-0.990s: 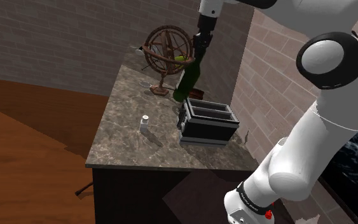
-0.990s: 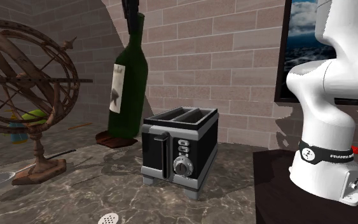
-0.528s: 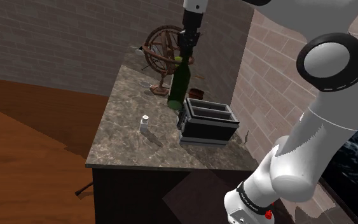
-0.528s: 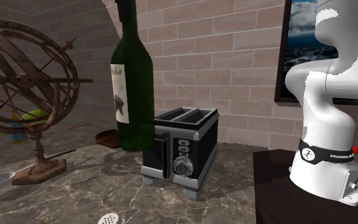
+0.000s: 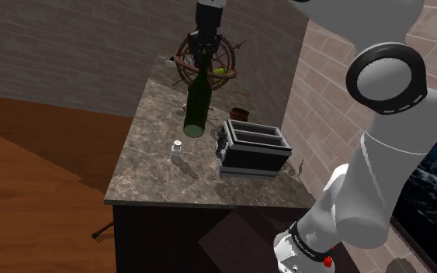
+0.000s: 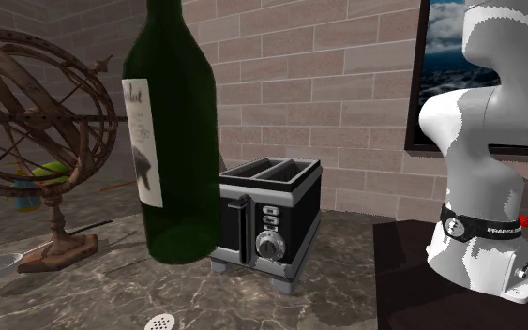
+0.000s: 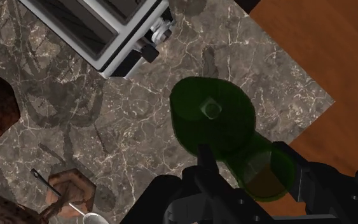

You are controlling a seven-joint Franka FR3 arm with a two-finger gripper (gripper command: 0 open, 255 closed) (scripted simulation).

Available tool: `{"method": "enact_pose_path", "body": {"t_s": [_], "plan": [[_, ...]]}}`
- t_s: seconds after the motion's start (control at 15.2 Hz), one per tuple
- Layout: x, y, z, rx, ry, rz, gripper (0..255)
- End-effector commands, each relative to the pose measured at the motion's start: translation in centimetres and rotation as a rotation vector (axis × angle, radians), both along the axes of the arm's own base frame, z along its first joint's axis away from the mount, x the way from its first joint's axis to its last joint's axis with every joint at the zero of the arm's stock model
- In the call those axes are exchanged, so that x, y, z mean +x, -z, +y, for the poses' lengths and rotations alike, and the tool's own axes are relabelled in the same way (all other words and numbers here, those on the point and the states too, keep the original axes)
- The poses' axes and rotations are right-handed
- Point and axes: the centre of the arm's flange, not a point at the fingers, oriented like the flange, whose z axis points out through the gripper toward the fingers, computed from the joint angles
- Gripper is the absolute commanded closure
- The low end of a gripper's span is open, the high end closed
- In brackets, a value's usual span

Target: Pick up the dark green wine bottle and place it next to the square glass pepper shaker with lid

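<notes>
Gripping the dark green wine bottle (image 5: 197,105) by its neck, the gripper (image 5: 206,48) has both fingers clamped on it, w/ the bottle hanging slightly tilted over the marble counter (image 5: 147,174). In shoulder view its base shows betw. the small lidded shaker (image 5: 177,150) & black toaster (image 5: 254,146), near the shaker; armillary sphere (image 5: 223,68) behind.
</notes>
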Motion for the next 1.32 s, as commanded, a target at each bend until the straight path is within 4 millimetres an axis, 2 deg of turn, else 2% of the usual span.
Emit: {"method": "enact_pose_path", "body": {"t_s": [0.0,0.53,0.59,1.25], "plan": [[0.3,0.0,2.6,0.0,0.002,0.0,255],[2.0,0.0,13.0,0.0,0.002,0.0,255],[2.5,0.0,15.6,0.0,0.002,0.0,255],[2.5,5.3,15.6,0.0,0.002,0.0,255]]}}
